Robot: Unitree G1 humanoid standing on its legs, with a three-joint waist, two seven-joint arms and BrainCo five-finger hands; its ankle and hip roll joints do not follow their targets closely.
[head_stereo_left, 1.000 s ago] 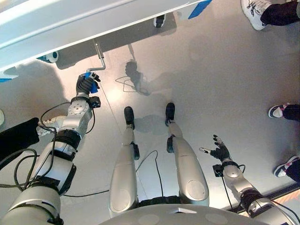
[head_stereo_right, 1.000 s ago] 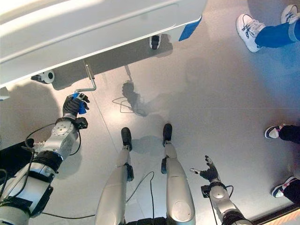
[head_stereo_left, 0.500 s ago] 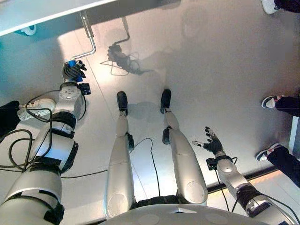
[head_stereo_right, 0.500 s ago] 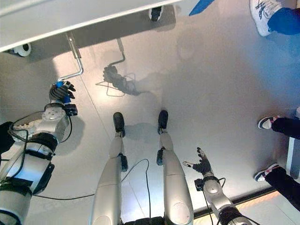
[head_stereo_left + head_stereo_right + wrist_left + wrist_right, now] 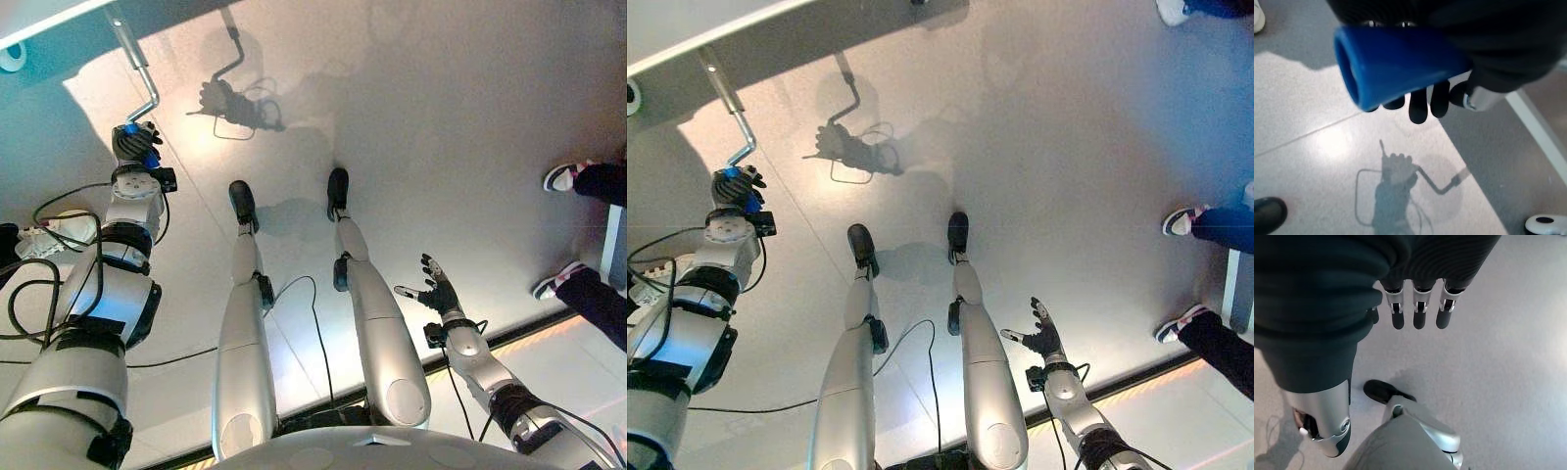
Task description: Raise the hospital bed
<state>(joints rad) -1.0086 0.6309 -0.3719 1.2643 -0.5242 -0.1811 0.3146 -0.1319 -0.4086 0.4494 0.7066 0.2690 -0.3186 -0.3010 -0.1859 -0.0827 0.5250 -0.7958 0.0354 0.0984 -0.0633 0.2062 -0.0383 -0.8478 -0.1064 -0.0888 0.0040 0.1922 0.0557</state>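
Observation:
A metal crank [image 5: 140,76] with a blue handle [image 5: 1396,63] sticks out from under the hospital bed frame [image 5: 686,44] at the upper left. My left hand [image 5: 132,147] is shut on the blue handle, fingers curled round it. In the left wrist view the blue grip fills the space under the dark cover. My right hand [image 5: 435,294] hangs low on the right, away from the bed, fingers [image 5: 1418,316] straight and holding nothing.
A bed caster [image 5: 10,56] shows at the far left under the frame. A person's shoes [image 5: 563,176] and legs [image 5: 588,294] stand at the right edge. Grey floor lies between them and the bed.
The camera view has shifted, so the bed has slid up and mostly out of the picture. My left hand keeps hold of the blue handle and the crank stands at a different turn. Right hand unchanged.

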